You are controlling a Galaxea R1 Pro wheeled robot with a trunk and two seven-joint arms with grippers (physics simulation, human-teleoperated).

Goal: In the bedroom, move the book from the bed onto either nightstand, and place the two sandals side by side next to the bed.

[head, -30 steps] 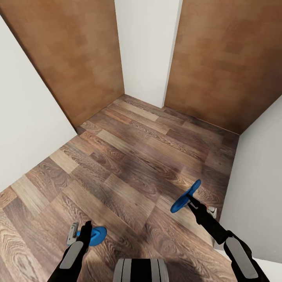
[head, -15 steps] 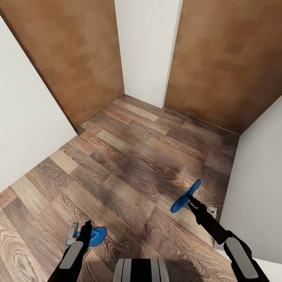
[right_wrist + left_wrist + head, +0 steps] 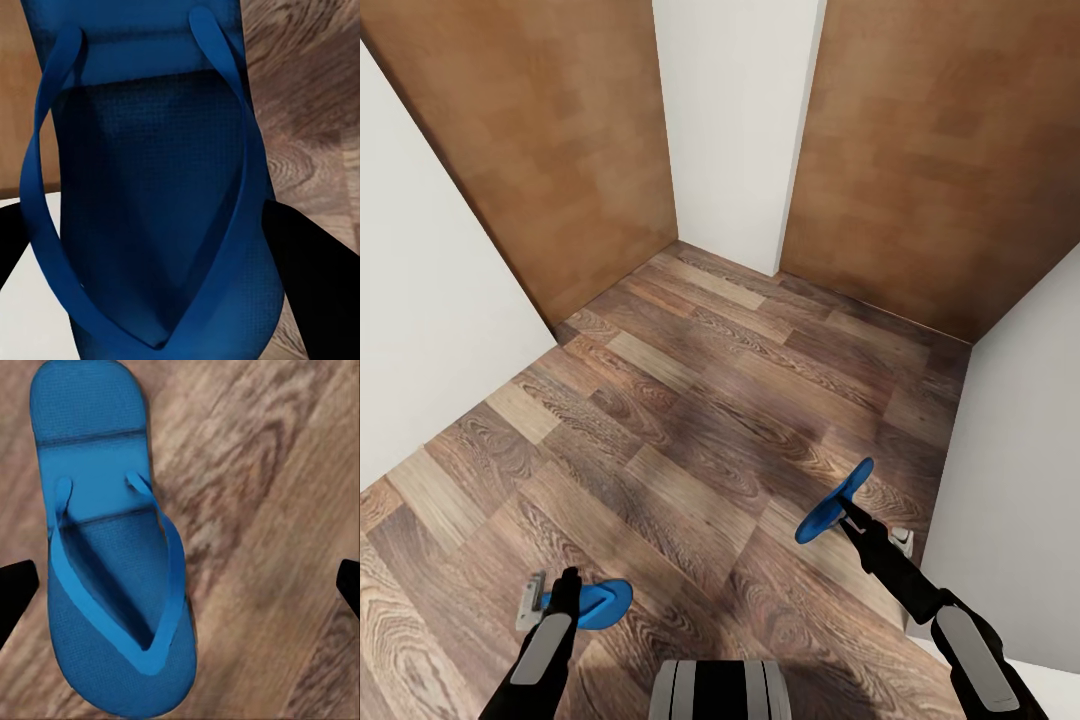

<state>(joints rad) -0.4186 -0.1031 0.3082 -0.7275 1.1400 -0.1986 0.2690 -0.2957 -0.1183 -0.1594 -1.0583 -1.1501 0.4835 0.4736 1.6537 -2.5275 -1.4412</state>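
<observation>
Left gripper (image 3: 550, 600) fingers spread over floor sandal (image 3: 112, 562) at 7 o'clock; right gripper (image 3: 847, 512) pinching raised sandal (image 3: 832, 505) at 4 o'clock—likely light, floppy; grip the sole edge.

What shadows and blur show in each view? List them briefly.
Head view: a soft dark shadow patch lies on the wood floor mid-frame; the doors look unevenly lit, no glare. Left wrist view: the sandal is sharp, the floor grain slightly soft. Right wrist view: the held sandal looks darker, shaded.
</observation>
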